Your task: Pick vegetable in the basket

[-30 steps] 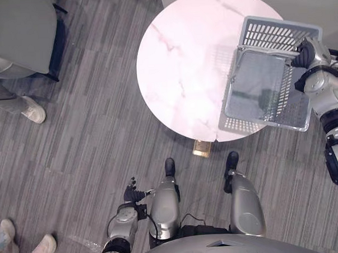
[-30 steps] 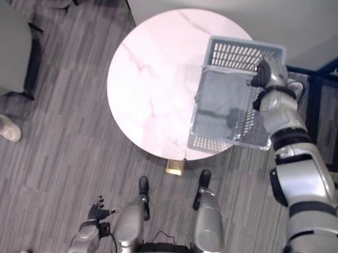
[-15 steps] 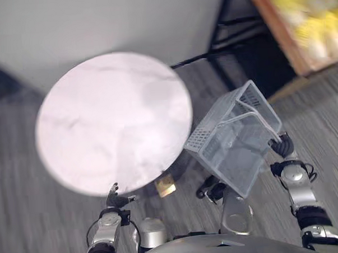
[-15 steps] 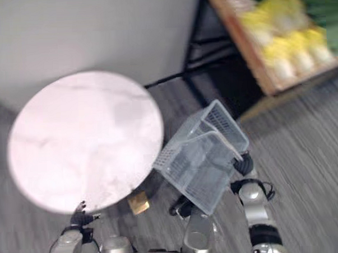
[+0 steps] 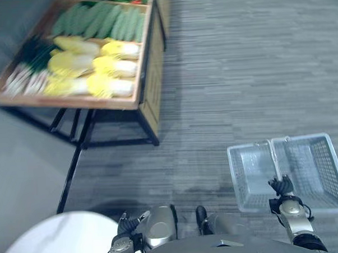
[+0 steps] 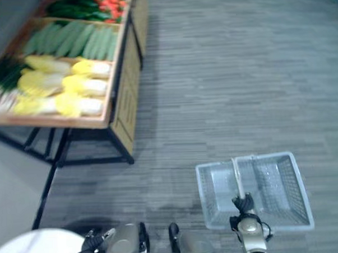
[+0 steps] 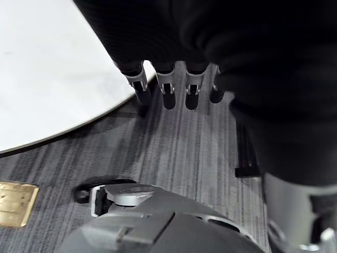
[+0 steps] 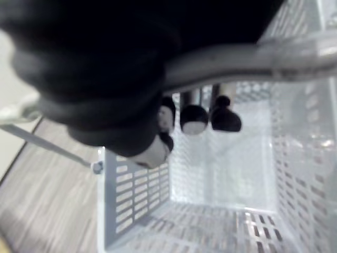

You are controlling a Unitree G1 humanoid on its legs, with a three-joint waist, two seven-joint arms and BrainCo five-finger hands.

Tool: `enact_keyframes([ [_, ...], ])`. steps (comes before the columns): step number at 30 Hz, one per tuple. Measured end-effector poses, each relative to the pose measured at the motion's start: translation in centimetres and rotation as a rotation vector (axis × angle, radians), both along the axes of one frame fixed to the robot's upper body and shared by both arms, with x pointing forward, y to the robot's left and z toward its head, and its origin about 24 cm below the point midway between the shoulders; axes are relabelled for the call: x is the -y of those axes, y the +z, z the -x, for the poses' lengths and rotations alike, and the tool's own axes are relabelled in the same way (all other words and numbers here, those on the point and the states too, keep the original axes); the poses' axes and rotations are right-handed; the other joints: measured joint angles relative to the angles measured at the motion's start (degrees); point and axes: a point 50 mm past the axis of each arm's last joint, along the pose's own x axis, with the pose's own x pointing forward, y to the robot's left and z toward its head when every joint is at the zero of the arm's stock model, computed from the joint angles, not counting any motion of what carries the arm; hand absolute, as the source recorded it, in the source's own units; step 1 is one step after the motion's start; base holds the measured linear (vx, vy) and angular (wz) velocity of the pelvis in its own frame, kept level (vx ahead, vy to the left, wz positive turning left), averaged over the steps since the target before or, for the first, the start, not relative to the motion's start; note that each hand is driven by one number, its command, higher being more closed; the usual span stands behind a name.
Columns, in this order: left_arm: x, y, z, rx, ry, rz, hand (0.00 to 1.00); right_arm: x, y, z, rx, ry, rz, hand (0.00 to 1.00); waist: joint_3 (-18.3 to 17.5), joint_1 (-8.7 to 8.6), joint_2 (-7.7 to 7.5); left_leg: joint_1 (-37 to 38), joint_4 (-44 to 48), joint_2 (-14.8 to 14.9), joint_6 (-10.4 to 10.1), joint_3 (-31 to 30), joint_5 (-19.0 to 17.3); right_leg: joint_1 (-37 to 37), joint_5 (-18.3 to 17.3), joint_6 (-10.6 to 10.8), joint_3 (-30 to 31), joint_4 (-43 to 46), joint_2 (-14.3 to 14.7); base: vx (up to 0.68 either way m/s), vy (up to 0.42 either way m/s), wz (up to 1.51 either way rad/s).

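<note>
The basket (image 5: 311, 168) hung empty at the robot's near right, well apart from the vegetables, with the right hand (image 5: 282, 186) clenched round its handle (image 5: 273, 161); the right wrist view showed the fingers (image 8: 194, 117) curled under that bar above the bare mesh floor. The left hand (image 5: 127, 224) hung low at the near left beside the edge of a round white desk (image 5: 45, 244), its fingers (image 7: 168, 89) straight and relaxed, grasping nothing. The vegetables lay on a wooden stand (image 5: 147, 88) at the far left: pale yellow cabbages (image 5: 107, 65) in the nearer part, a row of bitter gourds beyond them, green onions (image 5: 26, 68) at the left edge, and something red (image 6: 114, 3) at the far end, too blurred to name. The cabbages would probably be the heaviest pick, firm at the core but leafy and easily bruised, so 1 would be best cupped round its thick middle rather than pinched by the outer leaves. A bitter gourd looked the easier choice for 1 free hand: stiff, light and narrow enough to close round, though its smooth skin might slip, so a grip across the middle seemed safest. The basket itself appeared to be light, stiff plastic; hung from 1 handle, it would likely swing and tip once a weight dropped in, so a low, central placing would suit it.
</note>
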Motion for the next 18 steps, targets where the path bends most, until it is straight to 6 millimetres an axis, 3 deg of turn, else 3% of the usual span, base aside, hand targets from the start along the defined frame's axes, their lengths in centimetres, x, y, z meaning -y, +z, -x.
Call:
enact_keyframes([
  [2, 0.1, 0.0, -0.1, 0.006, 0.000, 0.002, 0.00, 0.3, -1.0, 1.4, -0.074, -0.057, -0.017, 1.00, -0.05, 0.14, 0.12, 0.18, -9.66, -0.88, 1.33, 9.49, 5.77, 4.11, -0.80, 1.76, 1.68, -2.23, -1.12, 0.51, 0.249, -0.46],
  [3, 0.3, 0.0, -0.1, 0.006, 0.000, 0.005, 0.00, 0.4, -1.5, 2.4, -0.119, -0.071, -0.021, 1.00, -0.34, 0.51, 0.29, 0.26, -12.94, -1.31, 3.07, 14.26, 8.61, 5.57, -2.09, 3.92, 1.54, -2.23, -1.43, 0.67, 0.294, -0.76],
  [4, 0.6, -0.1, -0.1, 0.007, 0.007, 0.015, 0.00, 0.6, -2.2, 4.0, -0.186, -0.066, -0.016, 1.00, -0.87, 2.52, 0.44, 0.81, -13.68, -2.05, 9.05, 14.59, 13.03, 5.65, -4.20, 6.11, 1.20, 0.75, -1.65, 0.59, 0.241, -0.89],
  [5, 0.5, -0.1, -0.1, 0.006, 0.017, 0.017, 0.00, -0.1, -2.5, 4.1, -0.198, -0.049, -0.026, 1.00, -1.05, 3.08, -0.38, 1.69, -13.72, -2.67, 11.80, 15.30, 13.06, 4.44, -6.06, 8.60, 0.49, 5.40, -2.12, 0.60, 0.227, -0.60],
  [6, -0.1, 0.0, 0.0, 0.004, 0.020, 0.001, 0.00, -0.8, -2.8, 4.3, -0.208, -0.041, -0.041, 1.00, -1.39, 2.33, -1.99, 3.63, -14.36, -4.51, 12.69, 15.50, 11.85, 0.80, -7.24, 12.98, -2.75, 15.21, -3.61, 0.60, 0.222, 0.19],
  [7, -0.6, 0.1, -0.1, 0.002, 0.011, -0.015, 0.00, -1.1, -3.2, 4.8, -0.225, -0.059, -0.058, 1.00, -1.43, 0.93, -3.04, 6.12, -15.05, -5.84, 12.52, 13.41, 10.12, -3.42, -4.65, 21.10, -6.41, 27.95, -4.65, 0.58, 0.206, 0.68],
  [8, -0.8, 0.2, -0.4, 0.005, -0.004, -0.024, 0.00, -1.1, -3.4, 5.3, -0.240, -0.067, -0.062, 1.00, -1.50, 0.03, -3.20, 7.58, -15.08, -6.21, 12.50, 11.43, 9.00, -6.17, -1.29, 24.42, -7.93, 35.29, -5.57, 0.59, 0.151, 0.99],
  [10, -0.9, 0.1, -0.2, -0.024, -0.025, -0.028, 0.00, -0.3, -3.5, 6.6, -0.255, -0.133, -0.062, 1.00, -1.47, -1.61, -3.57, 15.37, -18.32, -7.73, 12.00, 6.73, 7.16, -10.57, -2.80, 22.21, -14.67, 48.97, -11.37, 0.55, 0.042, 1.12],
  [12, -0.9, 0.1, -0.3, -0.024, -0.025, -0.028, 0.00, 0.2, -3.5, 7.3, -0.250, -0.173, -0.065, 1.00, -1.57, -2.21, -3.22, 20.71, -22.29, -7.57, 11.74, 3.14, 7.25, -12.04, -4.26, 19.34, -18.12, 46.77, -15.06, 0.54, -0.067, 1.07],
  [13, -0.9, 0.1, -0.5, -0.019, -0.026, -0.029, 0.00, 0.3, -3.5, 7.5, -0.240, -0.206, -0.082, 1.00, -1.56, -2.72, -2.82, 23.12, -24.12, -6.84, 10.98, 0.34, 7.08, -14.06, -5.24, 17.56, -18.76, 41.70, -16.64, 0.47, -0.112, 1.02],
  [15, -0.8, 0.1, -0.7, -0.015, -0.025, -0.026, 0.00, 0.4, -3.6, 7.7, -0.239, -0.241, -0.099, 1.00, -1.68, -3.26, -2.57, 24.50, -25.01, -5.15, 9.45, -2.82, 6.32, -15.72, -5.21, 17.26, -18.29, 32.06, -17.36, 0.41, -0.211, 0.95],
  [16, -0.7, 0.2, -0.9, -0.010, -0.025, -0.025, 0.00, 0.5, -3.7, 8.0, -0.235, -0.272, -0.115, 1.00, -1.75, -3.35, -2.43, 24.70, -25.00, -3.86, 7.90, -4.68, 5.47, -16.60, -3.60, 17.68, -16.56, 22.62, -17.47, 0.52, -0.384, 1.13],
  [17, -0.7, 0.2, -1.2, -0.010, -0.016, -0.027, 0.00, 0.6, -3.8, 8.4, -0.237, -0.309, -0.131, 1.00, -1.75, -3.25, -2.49, 25.02, -25.01, -2.79, 6.18, -7.14, 4.44, -16.88, 0.22, 17.59, -13.68, 11.94, -17.84, 0.43, -0.374, 0.87],
  [18, -0.7, 0.1, -1.2, -0.012, -0.014, -0.027, 0.00, 0.6, -3.8, 8.4, -0.239, -0.314, -0.133, 1.00, -1.74, -3.24, -2.50, 25.10, -25.01, -2.58, 5.82, -7.58, 4.22, -16.98, 0.92, 17.64, -13.14, 10.31, -17.98, 0.44, -0.440, 0.94],
])
